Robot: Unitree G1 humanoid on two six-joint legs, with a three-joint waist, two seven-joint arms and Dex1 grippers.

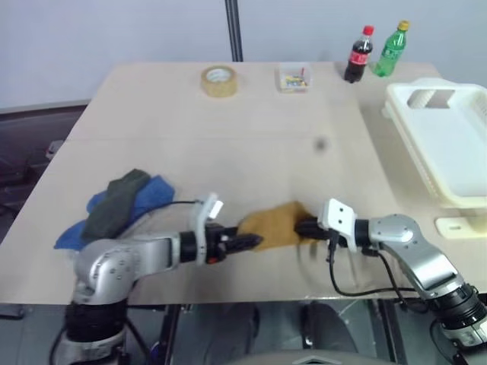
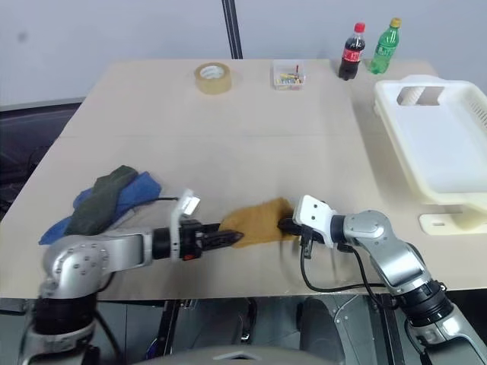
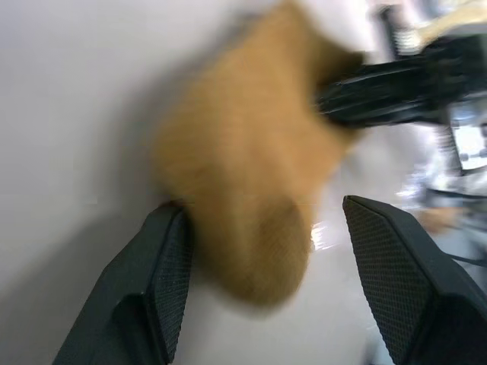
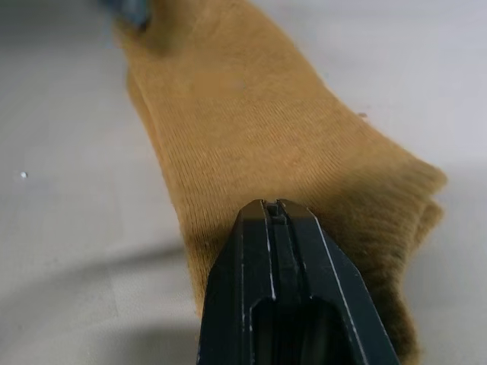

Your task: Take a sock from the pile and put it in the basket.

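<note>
A: Looking along the right gripper (image 4: pixel 278 220) from its wrist, what do you get that the head views lack?

B: The black fingers pressed together with no gap, clamped on the ribbed cuff end of the mustard sock (image 4: pixel 251 129). The rest of the sock stretches away from the fingertips across the table.

A: And the left wrist view?

B: The left gripper (image 3: pixel 259 243) stands with its fingers (image 3: pixel 163 274) spread wide, the sock's far end lying between them. One pad looks to be right against the cloth, the other apart from it; no grip.

A: From the head?

B: Both arms meet over the sock (image 1: pixel 272 225), one gripper at each end, near the front edge of the pale wooden table (image 1: pixel 228 129). The pile (image 1: pixel 118 205), blue and dark grey-green socks, lies well off on the outer side of the left gripper (image 1: pixel 255 242).

A: The basket?

B: The basket (image 1: pixel 449 144), cream-white, sits well beyond the right gripper (image 1: pixel 300 226) at the table's right edge. I see nothing in it.

A: Farther back?

B: A tape roll (image 1: pixel 218 80), a small clear box (image 1: pixel 294 78) of coloured bits, a cola bottle (image 1: pixel 358 55) and a green bottle (image 1: pixel 392 49), before a plain grey wall (image 1: pixel 114 38).
</note>
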